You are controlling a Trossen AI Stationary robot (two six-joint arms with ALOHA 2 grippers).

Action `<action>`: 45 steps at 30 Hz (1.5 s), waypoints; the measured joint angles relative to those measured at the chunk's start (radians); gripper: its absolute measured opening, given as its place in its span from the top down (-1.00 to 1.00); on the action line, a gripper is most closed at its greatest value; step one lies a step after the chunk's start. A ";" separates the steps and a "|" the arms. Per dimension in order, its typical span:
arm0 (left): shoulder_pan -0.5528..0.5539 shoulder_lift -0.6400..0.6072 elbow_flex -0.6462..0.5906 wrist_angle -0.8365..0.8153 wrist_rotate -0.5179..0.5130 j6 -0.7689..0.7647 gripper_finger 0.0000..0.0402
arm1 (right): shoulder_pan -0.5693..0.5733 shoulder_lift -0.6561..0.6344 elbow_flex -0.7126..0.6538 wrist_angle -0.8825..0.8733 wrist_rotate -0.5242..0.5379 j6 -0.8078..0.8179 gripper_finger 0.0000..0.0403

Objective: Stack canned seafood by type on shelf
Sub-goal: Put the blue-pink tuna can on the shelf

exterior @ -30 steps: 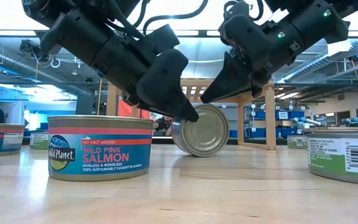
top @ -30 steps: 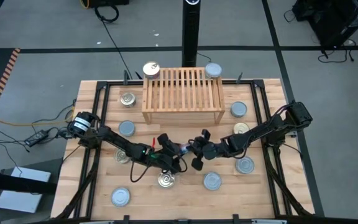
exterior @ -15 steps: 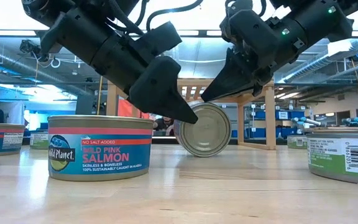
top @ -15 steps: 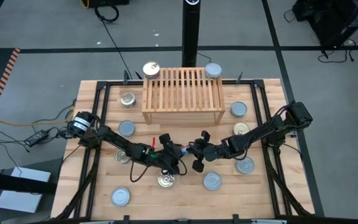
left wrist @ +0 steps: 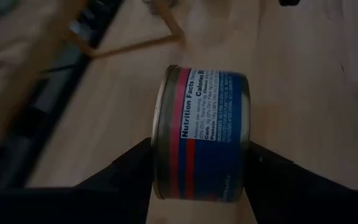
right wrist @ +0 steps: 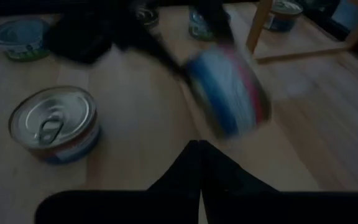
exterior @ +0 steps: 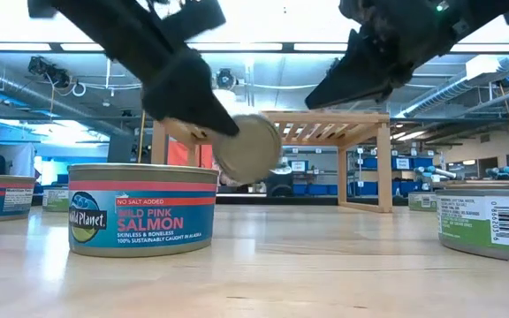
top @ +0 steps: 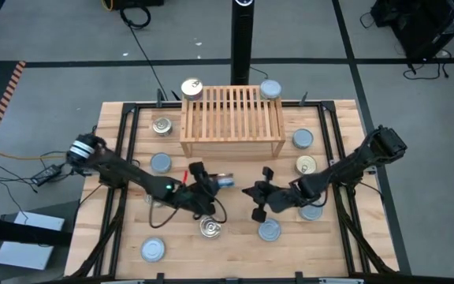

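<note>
My left gripper (top: pixel 217 183) is shut on a blue-and-red labelled tin (left wrist: pixel 201 134) of canned seafood, which hangs in the air in front of the shelf (top: pixel 232 118), a low slatted wooden rack at the far middle of the table. In the low view the tin (exterior: pixel 248 147) shows its flat metal end, above the tabletop. My right gripper (top: pixel 251 193) is shut and holds nothing, a short way right of the tin; its fingers (right wrist: pixel 199 163) lie together. Several other tins stand flat on the table, among them a salmon tin (exterior: pixel 142 209). My left gripper pinches the tin between its two fingers, one on the lid end (left wrist: pixel 160 155) and one on the opposite flat end (left wrist: pixel 246 158). The fingers come slanting down from the table's left side. The tin is lifted clear of the table, on edge and slightly tilted.
Tins lie scattered around: a gold-lidded one (top: pixel 210 229) on the right, a silver one (top: pixel 269 229) near the front, others (top: pixel 161 162) (top: pixel 306 165) to either side, two (top: pixel 191 87) (top: pixel 271 88) at the shelf's far corners. A black post (top: pixel 243 31) stands behind the table.
My left gripper has risen with the tin, which stood on its rim on the table and now hangs clear of it, a little tilted. My right gripper, whose tip was at the tin's top, has drawn back up and toward the table's right edge.
</note>
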 joint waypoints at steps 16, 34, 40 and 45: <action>-0.058 -0.357 0.001 -0.329 -0.319 0.069 -0.07 | 0.003 0.011 0.000 -0.025 0.002 0.000 0.95; 0.283 -0.353 0.107 -0.526 -0.319 0.269 -0.06 | 0.003 0.012 0.000 -0.040 0.002 0.001 0.95; 0.394 -0.353 0.107 -0.509 -0.264 0.324 -0.06 | 0.003 0.012 0.000 -0.042 0.002 0.000 0.95; 0.454 -0.353 0.106 -0.443 -0.239 0.421 -0.06 | 0.003 0.012 0.000 -0.042 0.002 0.000 0.95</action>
